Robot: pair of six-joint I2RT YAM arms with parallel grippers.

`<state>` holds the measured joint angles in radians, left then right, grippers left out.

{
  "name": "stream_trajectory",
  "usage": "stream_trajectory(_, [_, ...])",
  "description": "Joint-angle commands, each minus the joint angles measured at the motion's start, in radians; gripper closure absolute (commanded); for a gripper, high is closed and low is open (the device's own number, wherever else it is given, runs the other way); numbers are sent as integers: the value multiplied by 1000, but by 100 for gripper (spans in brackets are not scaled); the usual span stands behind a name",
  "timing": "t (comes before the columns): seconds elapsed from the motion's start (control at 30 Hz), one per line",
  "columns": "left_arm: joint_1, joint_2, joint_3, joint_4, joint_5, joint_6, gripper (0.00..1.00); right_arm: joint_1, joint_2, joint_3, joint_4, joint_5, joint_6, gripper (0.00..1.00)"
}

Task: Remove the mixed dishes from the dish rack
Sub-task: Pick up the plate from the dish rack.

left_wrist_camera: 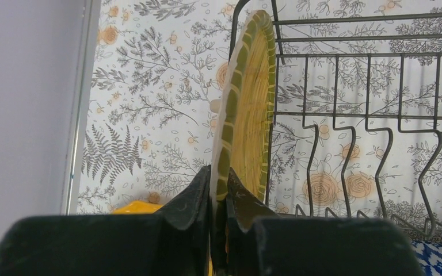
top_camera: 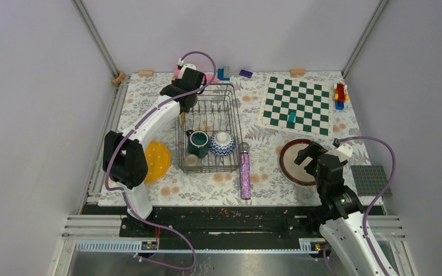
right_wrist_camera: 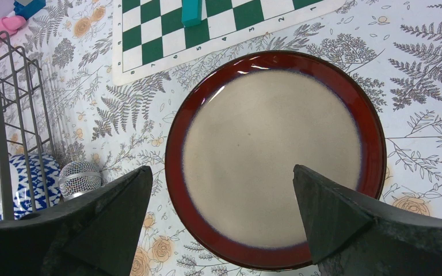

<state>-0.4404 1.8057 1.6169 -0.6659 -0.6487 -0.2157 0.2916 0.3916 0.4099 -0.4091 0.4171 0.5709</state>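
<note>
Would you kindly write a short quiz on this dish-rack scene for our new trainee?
1. True or false: the left gripper is shut on the rim of the upright green-striped yellowish plate.
2. The round dark red-rimmed plate lies: A in the black wire dish rack; B flat on the floral tablecloth; C on the green-white chessboard.
3. Fill in: the jaws of the right gripper stand ____ above that plate.
Key: 1 true; 2 B; 3 open.

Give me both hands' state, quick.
Left hand: closed on the upright green-rimmed yellow round plate.
Right hand: open, empty, over the red-rimmed beige round plate.
</note>
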Motion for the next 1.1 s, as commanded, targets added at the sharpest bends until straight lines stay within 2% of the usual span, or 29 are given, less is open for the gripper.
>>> stream_trajectory(0.0, [-4, -114, 91, 122, -124, 111, 100, -3, -16, -6, 28, 20, -23, 0])
stream_trajectory(0.57, [-5, -45, 61, 111, -145, 155, 100, -4, -28, -5, 18, 49, -26, 0])
stream_trajectory(1.07, [-22, 29, 19, 111, -258, 208, 100, -3, -18, -6, 18, 52, -28, 0])
